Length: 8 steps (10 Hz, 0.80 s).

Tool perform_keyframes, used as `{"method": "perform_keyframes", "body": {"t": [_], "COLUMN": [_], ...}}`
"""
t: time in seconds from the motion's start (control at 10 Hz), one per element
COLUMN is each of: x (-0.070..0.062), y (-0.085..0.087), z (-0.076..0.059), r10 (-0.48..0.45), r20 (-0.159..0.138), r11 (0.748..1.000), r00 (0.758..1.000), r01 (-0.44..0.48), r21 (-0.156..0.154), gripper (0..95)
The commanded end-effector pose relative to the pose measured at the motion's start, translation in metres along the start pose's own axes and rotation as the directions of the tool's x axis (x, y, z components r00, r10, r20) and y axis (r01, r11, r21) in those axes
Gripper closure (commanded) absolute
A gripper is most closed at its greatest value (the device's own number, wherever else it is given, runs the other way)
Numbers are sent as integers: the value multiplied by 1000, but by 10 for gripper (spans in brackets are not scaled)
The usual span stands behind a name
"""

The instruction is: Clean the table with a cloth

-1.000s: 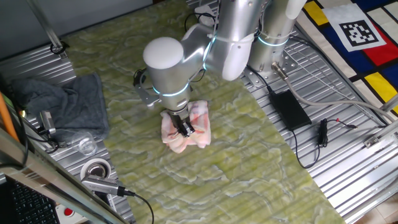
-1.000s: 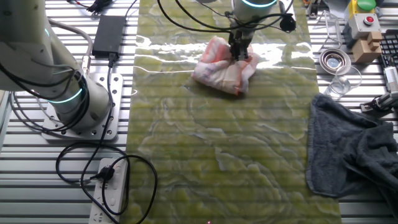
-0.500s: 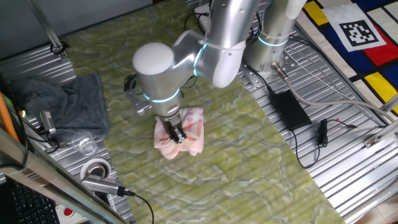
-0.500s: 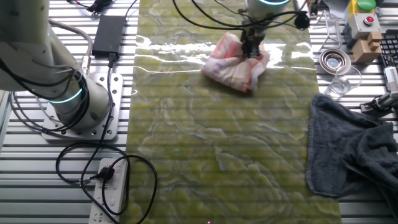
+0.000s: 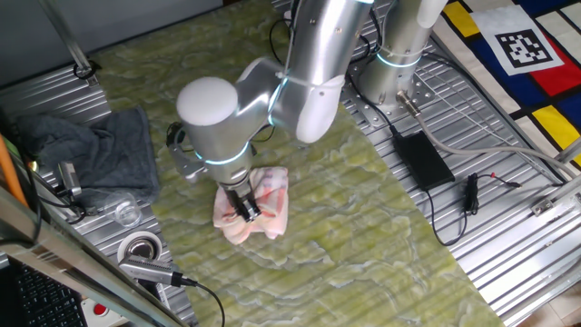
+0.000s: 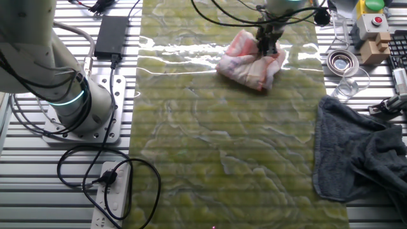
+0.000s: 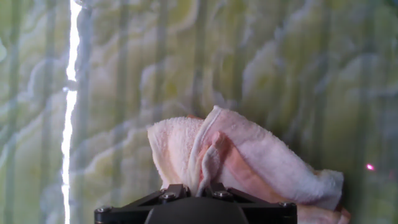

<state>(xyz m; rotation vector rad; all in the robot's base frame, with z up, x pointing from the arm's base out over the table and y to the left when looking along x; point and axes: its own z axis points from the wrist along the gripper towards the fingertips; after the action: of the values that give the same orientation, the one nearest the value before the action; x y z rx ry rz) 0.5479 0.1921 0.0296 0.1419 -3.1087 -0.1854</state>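
The cloth point(image 5: 259, 204) is a crumpled pale pink and white towel with orange-red stripes. It lies on the yellow-green marbled table point(image 5: 363, 236). My gripper point(image 5: 245, 209) points straight down and is shut on a fold in the middle of the cloth, pressing it on the table. In the other fixed view the gripper point(image 6: 267, 46) pinches the cloth point(image 6: 251, 63) near the table's point(image 6: 222, 146) far right part. In the hand view the cloth point(image 7: 242, 155) bunches up between the jaws, over the table point(image 7: 249, 56).
A dark grey cloth point(image 5: 91, 154) lies at the table's left edge, with a clear glass point(image 5: 127, 212) and a metal ring point(image 5: 141, 247) beside it. A black power brick point(image 5: 422, 159) and cables lie on the ribbed metal to the right.
My gripper has dragged the cloth across the table, toward the glass and the dark grey cloth. It stays shut on the cloth.
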Motion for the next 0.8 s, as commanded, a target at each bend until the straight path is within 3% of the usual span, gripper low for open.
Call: {"method": "perform_keyframes", "body": {"t": [0.1, 0.5, 0.8], "x": [-8, -28, -44], "y": [2, 11, 31], "z": [-1, -5, -10], "r10": [-8, -22, 37], "r20": [-2, -8, -11], "r11": [1000, 1000, 999], "r00": [1000, 1000, 999], "r01": [8, 23, -37], "r21": [6, 13, 14], "gripper": [950, 950, 950]}}
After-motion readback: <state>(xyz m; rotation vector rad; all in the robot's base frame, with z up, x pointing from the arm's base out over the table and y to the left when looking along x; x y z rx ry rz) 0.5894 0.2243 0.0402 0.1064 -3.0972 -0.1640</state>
